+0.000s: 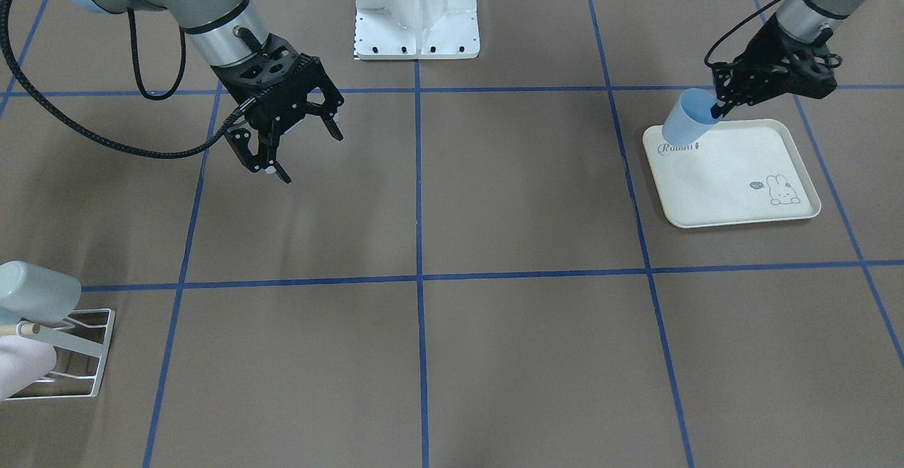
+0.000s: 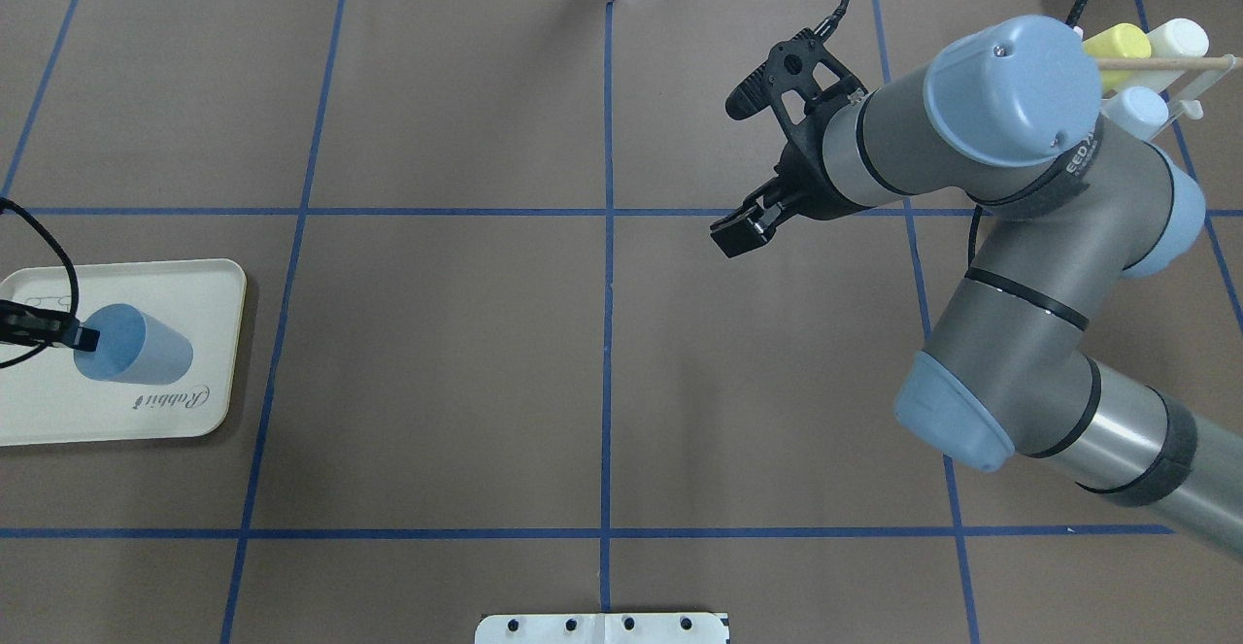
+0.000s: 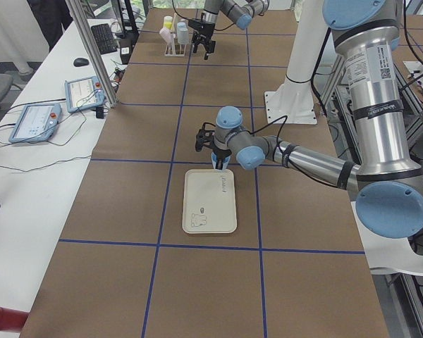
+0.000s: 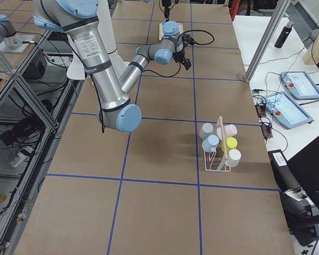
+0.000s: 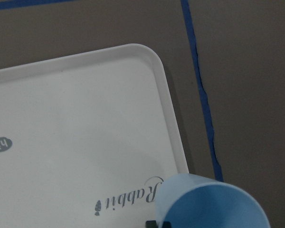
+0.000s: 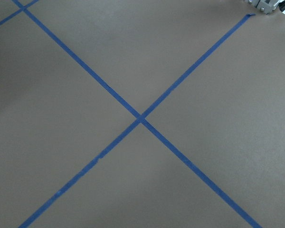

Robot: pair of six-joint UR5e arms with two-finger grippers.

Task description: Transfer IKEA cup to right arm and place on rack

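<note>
The light blue IKEA cup (image 1: 686, 123) is tilted over a corner of the cream rabbit-print tray (image 1: 741, 186). My left gripper (image 1: 720, 106) is shut on its rim, one finger inside the cup. The overhead view shows the cup (image 2: 134, 356) and my left gripper (image 2: 80, 337) at the far left. The left wrist view shows the cup's rim (image 5: 211, 202) over the tray (image 5: 76, 123). My right gripper (image 1: 296, 149) is open and empty above the bare mat, far from the cup; it also shows in the overhead view (image 2: 735, 170). The white wire rack (image 1: 78, 355) stands at the table's right end.
The rack (image 4: 219, 151) holds several pastel cups on its rails, also seen in the overhead view (image 2: 1180, 90). The robot's white base plate (image 1: 417, 13) sits at the table's edge. Blue tape lines (image 6: 140, 118) cross the brown mat.
</note>
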